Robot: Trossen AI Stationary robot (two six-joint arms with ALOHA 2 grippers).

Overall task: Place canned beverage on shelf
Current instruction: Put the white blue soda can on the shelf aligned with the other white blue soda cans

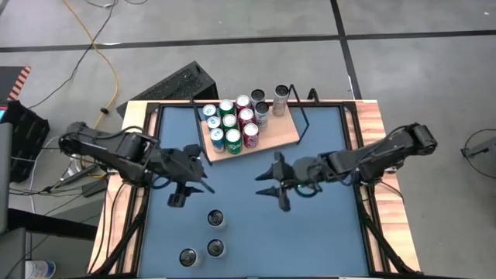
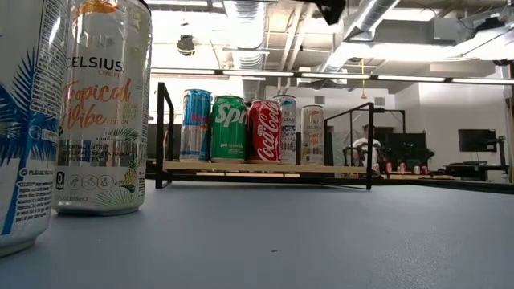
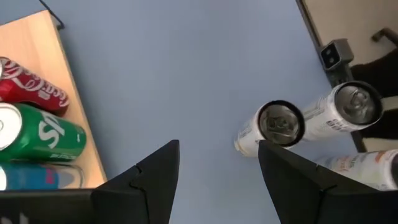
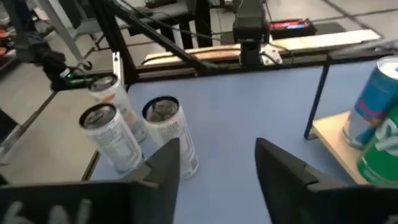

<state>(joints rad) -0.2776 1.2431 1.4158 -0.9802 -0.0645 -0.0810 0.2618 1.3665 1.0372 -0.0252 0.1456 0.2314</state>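
Observation:
The shelf (image 1: 279, 133), a light-wood board in a thin black wire frame, lies at the table's far middle. Several cans stand upright on it, among them a Sprite can (image 2: 228, 128) and a Coca-Cola can (image 2: 263, 131). Three white cans stand upright on the blue tabletop near its front edge: one (image 1: 215, 219) nearest the grippers, two (image 1: 215, 248) (image 1: 187, 256) in front of it. My left gripper (image 1: 198, 178) is open and empty above the table, between the shelf and the loose cans. My right gripper (image 1: 263, 186) is open and empty to its right, facing it.
The shelf's black wire uprights (image 1: 307, 108) rise at its ends. Wooden rails (image 1: 372, 132) border the blue tabletop (image 1: 325, 232). In the low view two of the white cans (image 2: 100, 104) stand close to the camera. Bare blue surface lies between the grippers and on the near right.

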